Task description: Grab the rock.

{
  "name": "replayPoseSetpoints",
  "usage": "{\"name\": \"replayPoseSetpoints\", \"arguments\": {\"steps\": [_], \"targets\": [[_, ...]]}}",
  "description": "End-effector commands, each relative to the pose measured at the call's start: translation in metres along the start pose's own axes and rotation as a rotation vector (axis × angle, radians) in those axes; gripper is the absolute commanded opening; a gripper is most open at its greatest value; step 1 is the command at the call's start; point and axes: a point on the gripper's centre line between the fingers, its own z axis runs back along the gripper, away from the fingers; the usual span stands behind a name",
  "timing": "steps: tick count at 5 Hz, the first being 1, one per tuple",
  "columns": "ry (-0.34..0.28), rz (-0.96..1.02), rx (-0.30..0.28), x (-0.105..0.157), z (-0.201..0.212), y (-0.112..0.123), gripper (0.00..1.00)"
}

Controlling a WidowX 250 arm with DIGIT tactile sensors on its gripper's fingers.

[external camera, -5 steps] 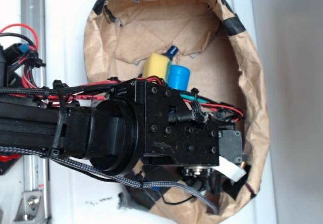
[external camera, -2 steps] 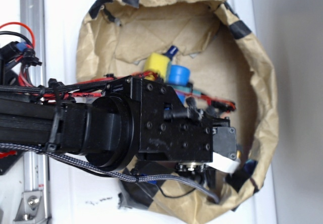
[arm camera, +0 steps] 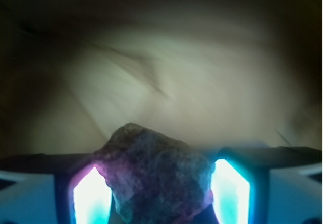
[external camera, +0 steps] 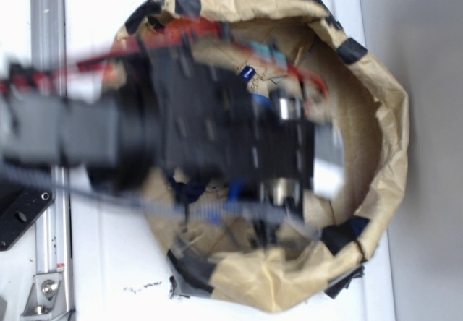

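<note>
In the wrist view the rock (arm camera: 159, 176), a lumpy dark grey-brown stone, fills the space between my two glowing fingers (arm camera: 91, 196), and my gripper (arm camera: 160, 193) is shut on it. Blurred brown paper lies behind it. In the exterior view the black arm and gripper (external camera: 289, 147) are motion-blurred over the brown paper bag (external camera: 376, 118). The rock itself is hidden there by the arm.
The paper bag's crumpled rim (external camera: 391, 212), patched with black tape, rings the gripper. A blue bottle cap (external camera: 248, 72) peeks out behind the arm. A metal rail (external camera: 47, 249) runs along the left on the white table.
The arm has swung upward in the exterior view and is now blurred. It now covers the yellow sponge and most of the blue bottle. The bag's shape has shifted.
</note>
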Motion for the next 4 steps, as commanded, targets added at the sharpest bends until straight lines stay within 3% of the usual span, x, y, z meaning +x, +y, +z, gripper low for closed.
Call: {"name": "replayPoseSetpoints", "arguments": {"steps": [1, 3, 4], "targets": [[-0.145, 0.287, -0.013, 0.002, 0.093, 0.01, 0.0], [-0.166, 0.402, 0.067, 0.013, 0.098, -0.01, 0.0], [-0.182, 0.417, 0.061, 0.013, 0.093, -0.012, 0.0]]}}
